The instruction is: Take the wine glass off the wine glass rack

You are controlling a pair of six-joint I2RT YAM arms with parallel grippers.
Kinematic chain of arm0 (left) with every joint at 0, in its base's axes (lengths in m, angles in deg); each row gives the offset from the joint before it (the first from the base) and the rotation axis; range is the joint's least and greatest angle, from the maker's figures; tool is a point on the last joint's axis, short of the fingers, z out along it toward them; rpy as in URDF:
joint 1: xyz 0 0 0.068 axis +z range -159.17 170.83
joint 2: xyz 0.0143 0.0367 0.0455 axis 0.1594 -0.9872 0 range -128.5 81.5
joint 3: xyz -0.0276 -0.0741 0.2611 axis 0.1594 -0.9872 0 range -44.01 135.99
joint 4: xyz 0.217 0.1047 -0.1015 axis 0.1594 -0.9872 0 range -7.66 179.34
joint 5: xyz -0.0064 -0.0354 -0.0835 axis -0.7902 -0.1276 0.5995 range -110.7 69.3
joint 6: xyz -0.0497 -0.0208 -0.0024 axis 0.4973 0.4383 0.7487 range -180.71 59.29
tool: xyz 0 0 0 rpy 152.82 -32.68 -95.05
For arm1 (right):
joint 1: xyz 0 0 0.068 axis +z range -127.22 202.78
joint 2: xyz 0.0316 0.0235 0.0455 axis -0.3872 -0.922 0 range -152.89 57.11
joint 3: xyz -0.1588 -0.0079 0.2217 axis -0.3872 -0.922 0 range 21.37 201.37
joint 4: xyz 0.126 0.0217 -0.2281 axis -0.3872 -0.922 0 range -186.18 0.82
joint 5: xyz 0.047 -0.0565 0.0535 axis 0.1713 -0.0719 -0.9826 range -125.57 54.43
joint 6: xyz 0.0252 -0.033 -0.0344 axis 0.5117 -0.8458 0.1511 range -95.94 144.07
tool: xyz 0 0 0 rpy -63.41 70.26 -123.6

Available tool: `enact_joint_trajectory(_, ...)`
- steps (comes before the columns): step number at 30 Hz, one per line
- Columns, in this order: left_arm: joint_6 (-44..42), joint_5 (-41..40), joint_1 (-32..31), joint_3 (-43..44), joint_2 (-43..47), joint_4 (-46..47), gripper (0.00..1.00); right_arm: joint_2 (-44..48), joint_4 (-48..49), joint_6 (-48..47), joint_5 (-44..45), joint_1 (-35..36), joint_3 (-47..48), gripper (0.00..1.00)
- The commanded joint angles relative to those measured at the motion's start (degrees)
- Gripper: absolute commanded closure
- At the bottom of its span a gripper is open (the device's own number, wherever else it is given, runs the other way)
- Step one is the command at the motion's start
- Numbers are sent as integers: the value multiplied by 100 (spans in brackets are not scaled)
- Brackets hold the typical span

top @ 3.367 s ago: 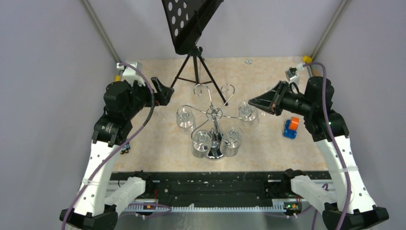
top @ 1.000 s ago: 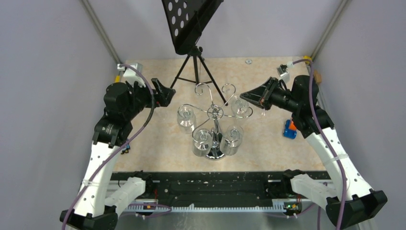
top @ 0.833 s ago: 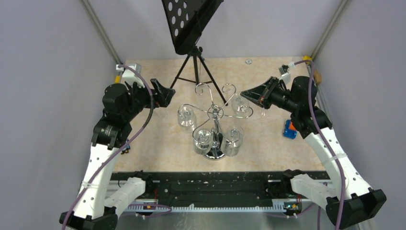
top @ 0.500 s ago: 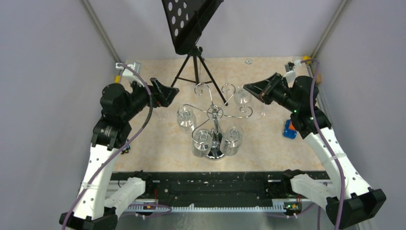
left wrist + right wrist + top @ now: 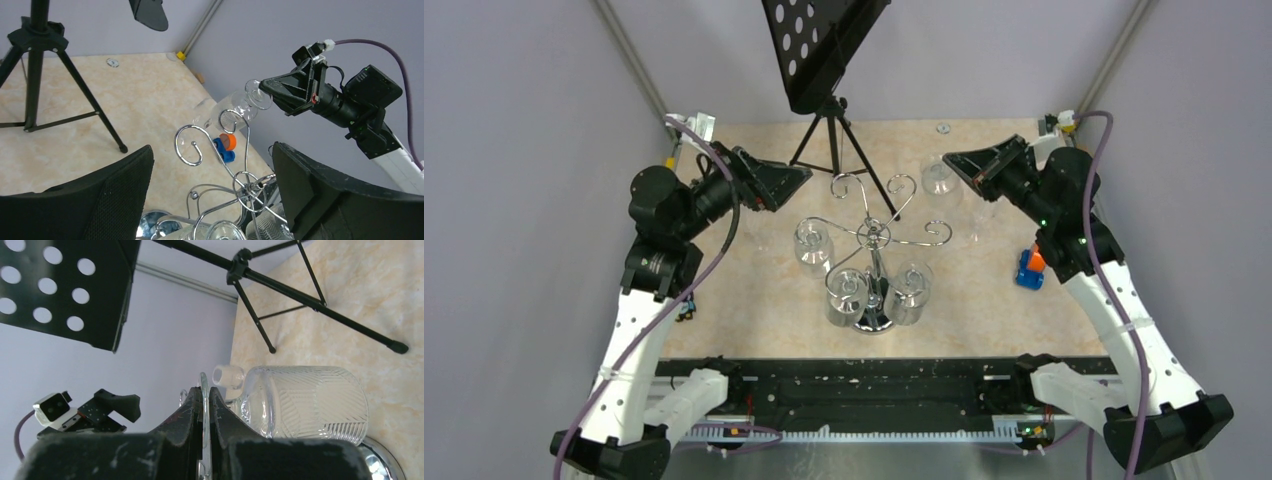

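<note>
The chrome wine glass rack [image 5: 871,237] stands mid-table, its scroll arms also showing in the left wrist view [image 5: 240,175]. My right gripper [image 5: 954,163] is shut on the foot of a ribbed wine glass [image 5: 939,180], which hangs free of the rack at the back right. In the right wrist view the foot sits edge-on between the fingers [image 5: 204,392] and the bowl [image 5: 300,400] lies to the right. The left wrist view shows that glass [image 5: 227,107] tilted beyond the scrolls. My left gripper [image 5: 789,178] hovers open above the rack's back left, holding nothing [image 5: 211,150].
Three more glasses [image 5: 812,245] [image 5: 846,295] [image 5: 911,290] hang bowl-down on the rack. A black tripod music stand [image 5: 829,130] stands behind it. A blue and orange object [image 5: 1031,268] lies on the table by the right arm. Grey walls close in both sides.
My right gripper has carried the glass off the rack's right arm, up and toward the back right. My left gripper has swung rightward toward the rack, staying open.
</note>
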Motion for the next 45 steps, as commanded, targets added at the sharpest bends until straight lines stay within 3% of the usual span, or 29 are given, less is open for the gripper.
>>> enact_joint_trajectory(1,554,362,-5,111,-99,831,9,27,594,-29,246,49,606,100)
enact_joint_trajectory(8,1387,395,-178,-7,-237,1854,9,2,1853,385,-289,54,662,100)
enact_joint_trajectory(16,1817,-139,-906,47,-621,2525,10,-45,3102,979,-1025,54,954,100)
enact_joint_trajectory(23,2443,-635,-1392,221,-1161,3375,11,-227,4392,2305,-1255,60,1111,100)
enact_joint_trajectory(30,3546,-503,-1550,545,-1822,4491,11,-432,5610,3441,-1439,67,1086,100)
enact_joint_trajectory(35,4092,-268,-1660,834,-2179,5113,13,-416,5735,3607,-1401,62,1009,100)
enact_joint_trajectory(39,4583,10,-1793,938,-2390,5488,22,-508,5918,3719,-1405,77,977,100)
enact_joint_trajectory(45,5085,270,-1923,867,-2520,6121,22,-609,6043,3775,-1368,248,835,100)
